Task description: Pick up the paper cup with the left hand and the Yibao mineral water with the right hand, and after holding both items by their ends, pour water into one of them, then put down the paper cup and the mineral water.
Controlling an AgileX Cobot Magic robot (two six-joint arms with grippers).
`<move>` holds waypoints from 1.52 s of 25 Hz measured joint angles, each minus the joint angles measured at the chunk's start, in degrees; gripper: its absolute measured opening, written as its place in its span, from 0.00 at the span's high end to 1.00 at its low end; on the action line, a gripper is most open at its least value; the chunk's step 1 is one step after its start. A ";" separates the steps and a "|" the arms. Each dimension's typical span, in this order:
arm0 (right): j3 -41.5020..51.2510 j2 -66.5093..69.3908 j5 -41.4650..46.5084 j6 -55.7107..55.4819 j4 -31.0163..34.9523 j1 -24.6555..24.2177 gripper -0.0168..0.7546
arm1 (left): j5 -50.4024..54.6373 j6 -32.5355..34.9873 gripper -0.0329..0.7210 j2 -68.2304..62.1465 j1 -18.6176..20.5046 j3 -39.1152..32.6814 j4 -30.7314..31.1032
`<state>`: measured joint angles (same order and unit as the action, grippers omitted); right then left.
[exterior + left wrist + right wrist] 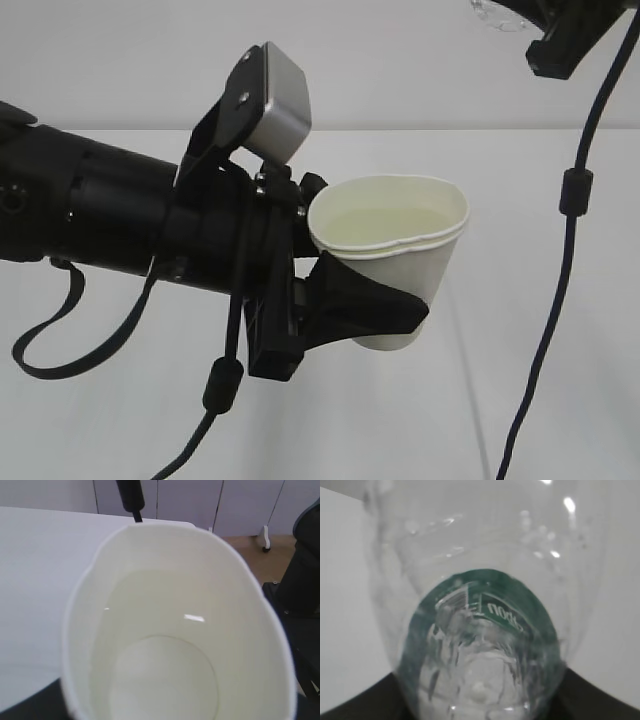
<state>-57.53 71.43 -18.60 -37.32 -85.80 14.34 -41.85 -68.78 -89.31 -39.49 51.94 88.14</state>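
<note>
The white paper cup (395,255) hangs above the table, tilted slightly, with clear water (385,222) in it. My left gripper (375,255) is shut on the cup's lower half, one black finger (375,305) across its front. In the left wrist view the paper cup (240,595) fills the frame and the water (165,625) lies still inside. At the top right edge, a part of my right gripper (560,35) shows beside a bit of the clear Yibao mineral water (495,12). The right wrist view looks along the Yibao mineral water (480,630) from its base, green label visible, with the right gripper (480,702) shut on that end.
A white table (450,420) lies below. A black cable (570,200) hangs down from the right arm close to the cup's right side; another loops under the left arm (60,350). Beyond the table edge are cabinet doors (190,500) and a dark object (305,565).
</note>
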 joint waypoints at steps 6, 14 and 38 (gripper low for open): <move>0.00 0.00 1.42 -4.68 0.10 0.00 0.50 | 0.00 0.00 0.40 0.00 0.00 0.00 0.00; 0.00 0.00 2.69 -8.84 0.31 0.00 0.50 | 0.00 0.00 0.40 0.00 0.00 0.00 -0.11; 0.00 0.00 10.70 -16.77 0.87 0.00 0.50 | 0.00 0.00 0.40 0.00 0.00 0.00 -0.11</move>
<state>-57.53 71.43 -7.90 -54.09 -84.92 14.34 -41.85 -68.78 -89.31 -39.49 51.94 88.04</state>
